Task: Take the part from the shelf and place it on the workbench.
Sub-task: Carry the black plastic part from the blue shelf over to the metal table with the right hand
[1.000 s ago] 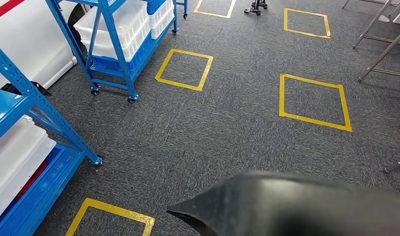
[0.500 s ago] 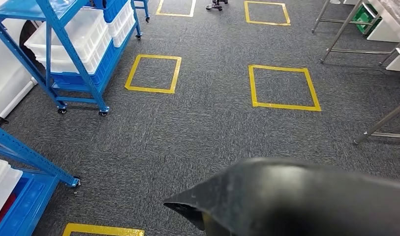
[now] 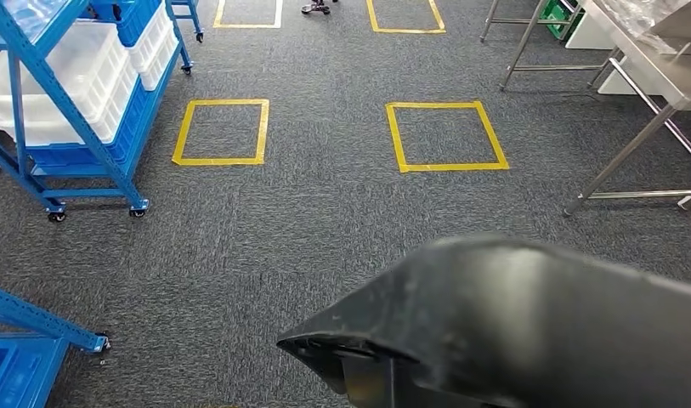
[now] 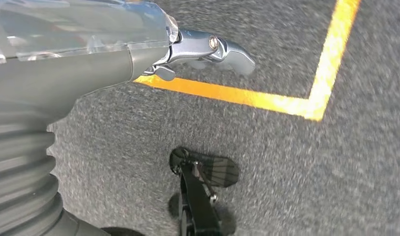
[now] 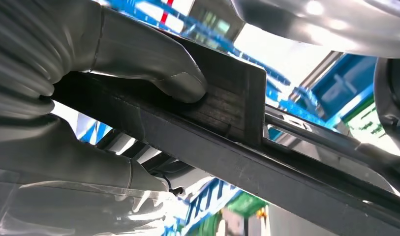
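The right hand (image 5: 89, 98) gripped the black part (image 3: 529, 331), held low in front of the body, thumb clamped on a flat edge; the left hand (image 4: 138, 54) hung loose, holding nothing. The part looked stiff, light and smooth-skinned, best held by that edge. Beyond lay grey carpet (image 3: 325, 212) with yellow tape squares (image 3: 399, 140), blue shelves (image 3: 53, 93) left, the steel workbench (image 3: 656, 76) right.

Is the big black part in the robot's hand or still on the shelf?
In hand: the right robot hand grips the black plastic part.
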